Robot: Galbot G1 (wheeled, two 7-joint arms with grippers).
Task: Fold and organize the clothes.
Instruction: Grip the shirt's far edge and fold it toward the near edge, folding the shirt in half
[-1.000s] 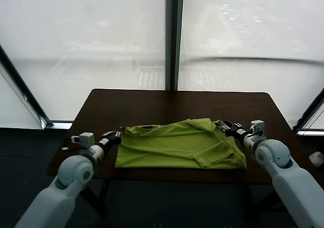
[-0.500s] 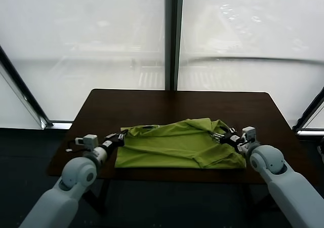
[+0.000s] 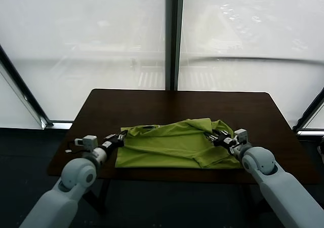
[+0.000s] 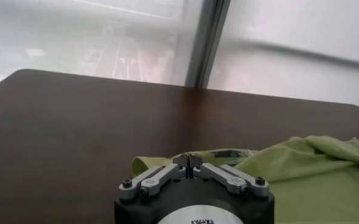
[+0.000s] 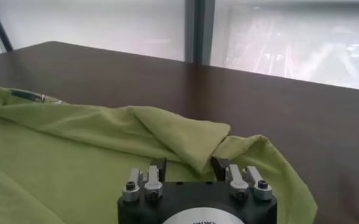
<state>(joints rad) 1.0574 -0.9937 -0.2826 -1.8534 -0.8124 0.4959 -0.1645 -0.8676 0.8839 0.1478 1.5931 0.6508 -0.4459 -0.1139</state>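
Since a second ago, your right gripper (image 3: 213,137) has slid inward from the table's right side onto the lime-green T-shirt (image 3: 172,146), its jaws narrowing around a raised fold (image 5: 185,137) of the right shoulder but not yet visibly pinching it. Your left gripper (image 3: 121,136) sits pinched shut on the shirt's left edge near the collar. The shirt lies rumpled at the near middle of the dark table (image 3: 152,104). You appear mid-grasp before a fold; next, finish closing, then lift both corners together. Nothing else crowds the tabletop.
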